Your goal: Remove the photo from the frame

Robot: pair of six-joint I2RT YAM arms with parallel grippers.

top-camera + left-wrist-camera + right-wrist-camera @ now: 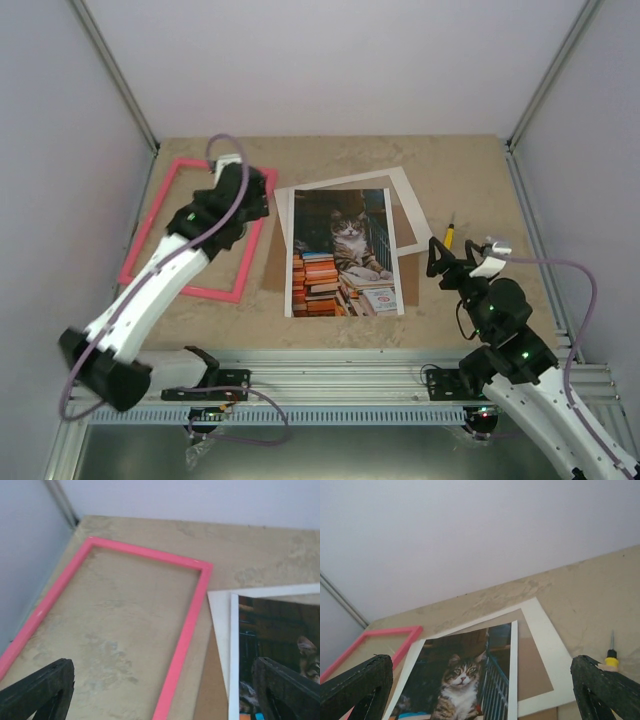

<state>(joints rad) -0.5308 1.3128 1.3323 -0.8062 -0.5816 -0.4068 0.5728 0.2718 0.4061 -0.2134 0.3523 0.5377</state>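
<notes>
The pink frame (150,215) lies flat and empty at the table's left, bare table showing through it; it also shows in the left wrist view (192,615) and the right wrist view (395,630). The cat photo (345,250) lies in the middle, outside the frame, on a white mat (405,200) and brown backing board (532,665). The photo also shows in both wrist views (280,645) (465,680). My left gripper (248,200) hovers open and empty over the frame's right side (165,695). My right gripper (450,258) is open and empty, right of the photo (485,690).
A small yellow-handled screwdriver (450,237) lies on the table just right of the white mat, close to my right gripper; it also shows in the right wrist view (611,660). Pale walls close the table on the left, back and right.
</notes>
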